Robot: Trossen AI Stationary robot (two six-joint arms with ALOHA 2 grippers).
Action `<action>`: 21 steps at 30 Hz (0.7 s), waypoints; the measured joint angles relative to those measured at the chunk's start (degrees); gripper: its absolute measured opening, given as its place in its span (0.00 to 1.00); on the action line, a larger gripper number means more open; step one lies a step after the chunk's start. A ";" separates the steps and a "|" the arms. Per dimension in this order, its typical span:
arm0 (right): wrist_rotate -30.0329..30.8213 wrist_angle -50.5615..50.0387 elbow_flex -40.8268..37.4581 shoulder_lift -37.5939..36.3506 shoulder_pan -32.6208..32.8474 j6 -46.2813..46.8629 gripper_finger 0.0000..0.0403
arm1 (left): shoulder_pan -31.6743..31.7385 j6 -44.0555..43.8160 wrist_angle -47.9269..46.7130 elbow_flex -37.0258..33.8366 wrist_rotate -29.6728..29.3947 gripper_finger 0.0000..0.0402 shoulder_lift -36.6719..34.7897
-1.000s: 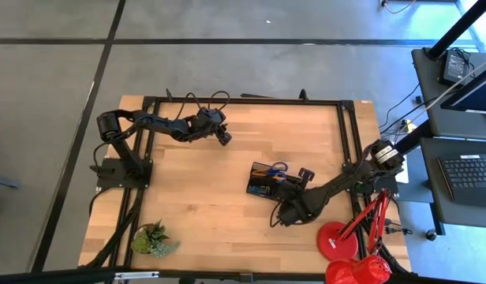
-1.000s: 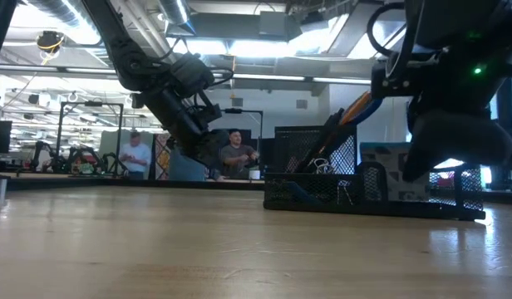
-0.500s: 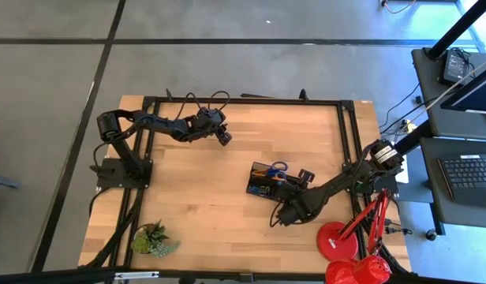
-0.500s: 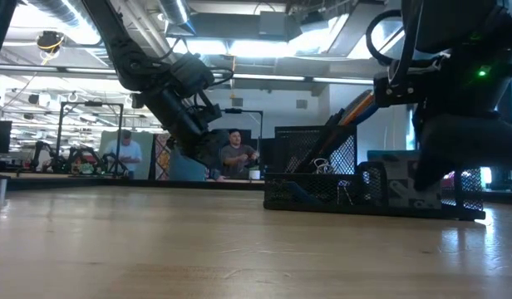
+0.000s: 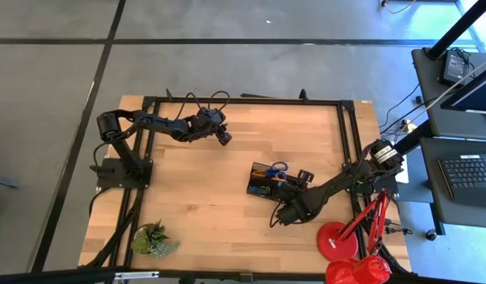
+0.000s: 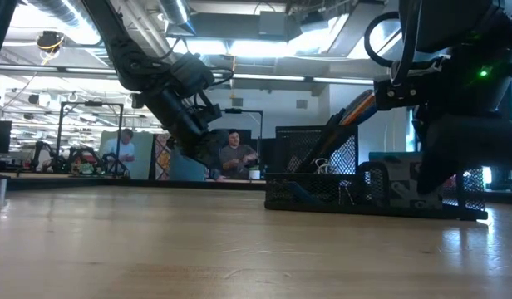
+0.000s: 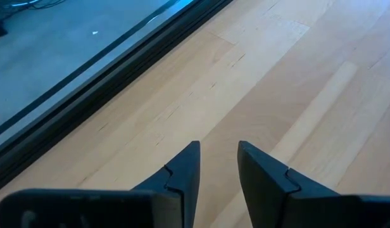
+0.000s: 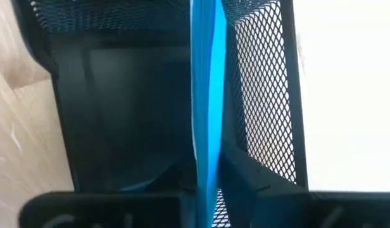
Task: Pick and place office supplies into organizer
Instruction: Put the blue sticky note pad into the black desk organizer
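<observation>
Fingers of the right gripper (image 8: 207, 190) pinch the blue note pad (image 8: 206, 95) inside the organizer (image 5: 268, 181), right of centre; left gripper (image 7: 217, 168), upper left, hangs parted, empty.

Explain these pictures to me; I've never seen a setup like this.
Two robot arms work at a wooden table. One picture looks straight down, one looks level across the tabletop, and two come from cameras on the arms' wrists. On the table stand a black mesh organizer holding scissors and pencils, a plant and a red lamp. The right gripper reaches into the organizer, its fingers around a thin blue note pad held on edge. The left gripper waits, open and empty, above bare wood near the far edge. People show in the room behind.
</observation>
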 joint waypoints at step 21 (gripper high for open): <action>-5.82 0.21 0.55 -0.07 0.04 -3.25 0.31 | 0.00 -0.02 -0.02 0.00 0.02 0.24 0.00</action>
